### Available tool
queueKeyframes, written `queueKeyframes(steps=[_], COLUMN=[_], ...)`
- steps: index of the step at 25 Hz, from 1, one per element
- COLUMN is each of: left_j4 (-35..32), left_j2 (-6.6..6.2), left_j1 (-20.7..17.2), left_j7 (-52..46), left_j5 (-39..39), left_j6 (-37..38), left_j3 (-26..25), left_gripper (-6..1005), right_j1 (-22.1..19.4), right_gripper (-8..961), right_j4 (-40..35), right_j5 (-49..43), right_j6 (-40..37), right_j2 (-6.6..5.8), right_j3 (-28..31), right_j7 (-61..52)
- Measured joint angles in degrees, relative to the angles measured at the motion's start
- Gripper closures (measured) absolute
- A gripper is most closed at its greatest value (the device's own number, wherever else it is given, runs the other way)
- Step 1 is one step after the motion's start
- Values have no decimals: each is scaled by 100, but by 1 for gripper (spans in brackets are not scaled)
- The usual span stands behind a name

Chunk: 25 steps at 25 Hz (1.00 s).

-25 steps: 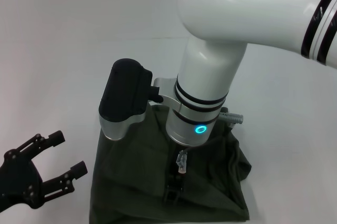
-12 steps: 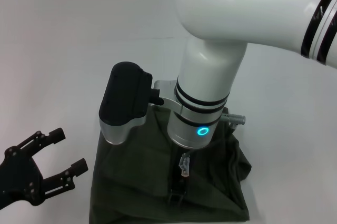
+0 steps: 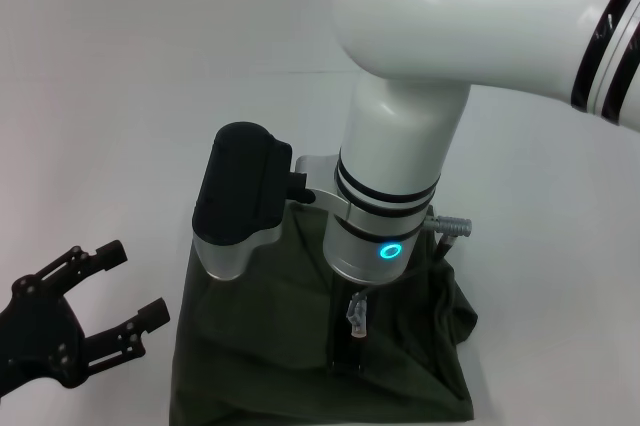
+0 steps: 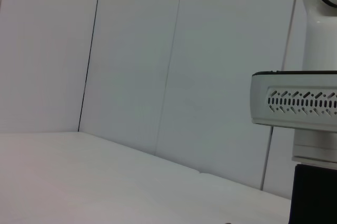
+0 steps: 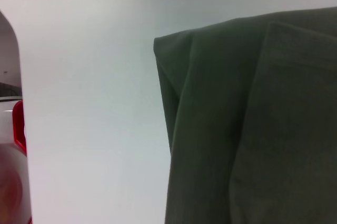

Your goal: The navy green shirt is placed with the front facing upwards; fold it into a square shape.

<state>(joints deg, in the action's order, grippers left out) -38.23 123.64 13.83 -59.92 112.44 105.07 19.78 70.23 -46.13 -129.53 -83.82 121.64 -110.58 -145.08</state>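
Note:
The navy green shirt [image 3: 250, 346] lies folded into a compact, roughly square bundle on the white table, near the front edge of the head view. Its lettering and collar are hidden. My right arm reaches down over the middle of the bundle and hides most of the right gripper [image 3: 347, 351], which shows only as dark parts just above the cloth. The right wrist view shows a folded corner of the shirt [image 5: 253, 129] against the table. My left gripper [image 3: 137, 283] is open and empty, off to the left of the shirt.
White table [image 3: 150, 96] stretches behind and to both sides of the shirt. A white vented housing [image 4: 295, 100] shows in the left wrist view before a panelled wall. A red object [image 5: 18, 129] sits at the edge of the right wrist view.
The right arm has shifted slightly right and its gripper has partly closed. The left gripper has barely moved.

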Motion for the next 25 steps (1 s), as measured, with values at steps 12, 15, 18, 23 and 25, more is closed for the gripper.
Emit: queueKeyframes(steps=[12,15,18,23,25], left_j4=[70,71,71,75,95], left_j2=[-3,-5,-6,5,8], left_j1=[31,32,32,19,17], left_j7=[-1,-1,-1,-2,-2], left_j5=[6,6,6,6,6], left_j6=[-31,-31,-31,-31,-24], left_j3=[10,8,11,20,21], left_gripper=[95,96,96,96,96], right_j1=[-81,-129,-198,-411,-529], right_gripper=[866,892,911,914,914], right_j4=[-1,-27,-69,-216,-333], right_j5=[-2,-58,-189,-455,-540], right_j6=[83,155,250,435,455], right_j2=[-7,-27,-49,-80,-94], right_j3=[51,68,88,217,355], right_j7=[-70,-207,-428,-859,-979])
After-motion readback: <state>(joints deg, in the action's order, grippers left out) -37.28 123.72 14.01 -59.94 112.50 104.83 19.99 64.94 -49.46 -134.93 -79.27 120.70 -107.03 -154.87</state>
